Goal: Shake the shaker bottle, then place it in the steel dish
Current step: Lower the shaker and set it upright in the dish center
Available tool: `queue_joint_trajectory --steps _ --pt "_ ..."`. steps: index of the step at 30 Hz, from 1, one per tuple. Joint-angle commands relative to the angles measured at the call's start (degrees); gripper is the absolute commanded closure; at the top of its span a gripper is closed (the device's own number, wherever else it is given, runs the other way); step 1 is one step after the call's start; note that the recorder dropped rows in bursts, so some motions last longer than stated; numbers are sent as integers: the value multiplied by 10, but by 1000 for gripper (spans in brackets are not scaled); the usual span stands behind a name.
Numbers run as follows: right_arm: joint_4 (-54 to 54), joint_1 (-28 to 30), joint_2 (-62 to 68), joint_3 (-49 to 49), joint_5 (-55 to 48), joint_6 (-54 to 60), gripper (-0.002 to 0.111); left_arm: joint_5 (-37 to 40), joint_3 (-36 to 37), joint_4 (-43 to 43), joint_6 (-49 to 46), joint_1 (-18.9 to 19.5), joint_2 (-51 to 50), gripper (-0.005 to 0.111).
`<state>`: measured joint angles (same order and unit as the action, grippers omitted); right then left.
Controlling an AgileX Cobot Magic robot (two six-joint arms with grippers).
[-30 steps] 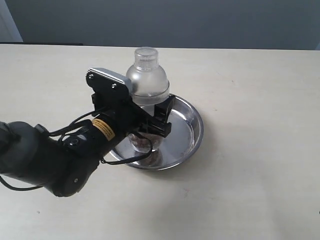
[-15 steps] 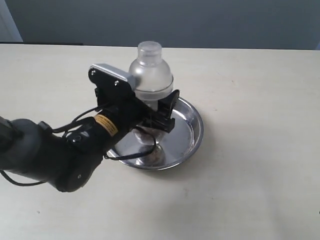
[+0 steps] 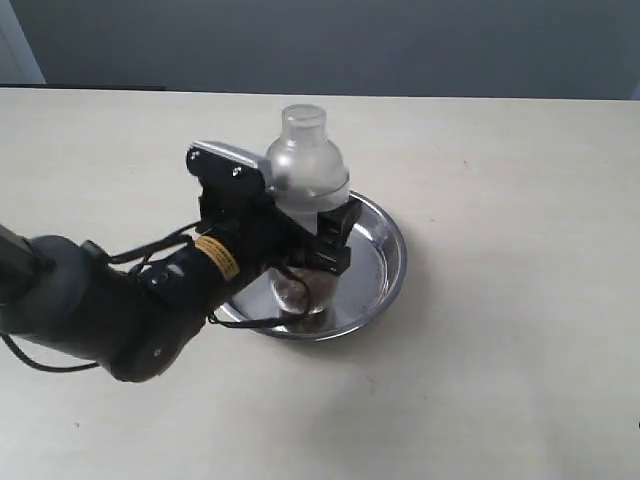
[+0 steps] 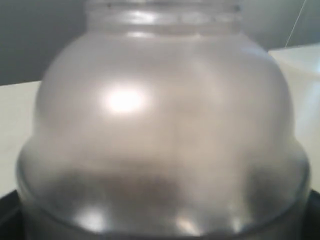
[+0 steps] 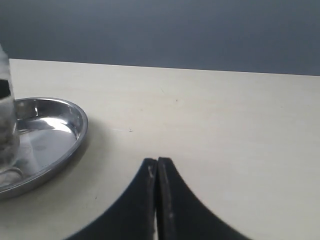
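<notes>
Now the left tool [image 3: 300,240], reaching in from the left, is clamped on the bottle [image 3: 307,178] just under its frosted dome [image 3: 300,158], one finger on each side of the clear body. Over the last second the bottle has drifted a little to the right and then dropped. Its cap [image 3: 305,120] sits lower than it did half a second ago, and its foot is down inside the dish [image 3: 388,250]. The left wrist view is filled by the dome [image 4: 165,125] and shows nothing of the base. In the right wrist view the bottle [image 5: 6,135] seems to touch the floor of the dish [image 5: 60,125], though it is too cropped at that edge to be sure. I judge the shaking done and the placing not yet so, with the bottle still gripped. Far right, the right tool [image 5: 156,165] hangs idle over the desk [image 5: 225,125], its fingers pressed together.
</notes>
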<state>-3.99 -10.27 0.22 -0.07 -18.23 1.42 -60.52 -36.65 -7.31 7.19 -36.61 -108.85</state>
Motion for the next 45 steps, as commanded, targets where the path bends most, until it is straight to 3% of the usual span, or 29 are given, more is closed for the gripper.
queue_joint_trajectory --steps 1,5,12,20,26,35,45 --pt "3 0 -2 1 8 1 109 -73 -42 32 -64 -4 120 107" --pt "3 0 -2 1 8 1 109 24 -64 29 -119 1 177 107" --pt "3 0 -2 1 8 1 109 86 -63 14 -122 1 182 107" --pt "3 0 -2 1 8 1 109 109 -53 14 -119 1 182 107" --pt "3 0 -2 1 8 1 109 16 -63 16 -126 1 207 107" --pt "3 0 -2 1 8 1 109 144 -68 -21 -159 5 187 107" --pt "3 0 -2 1 8 1 109 8 -45 -18 -72 5 35 107"
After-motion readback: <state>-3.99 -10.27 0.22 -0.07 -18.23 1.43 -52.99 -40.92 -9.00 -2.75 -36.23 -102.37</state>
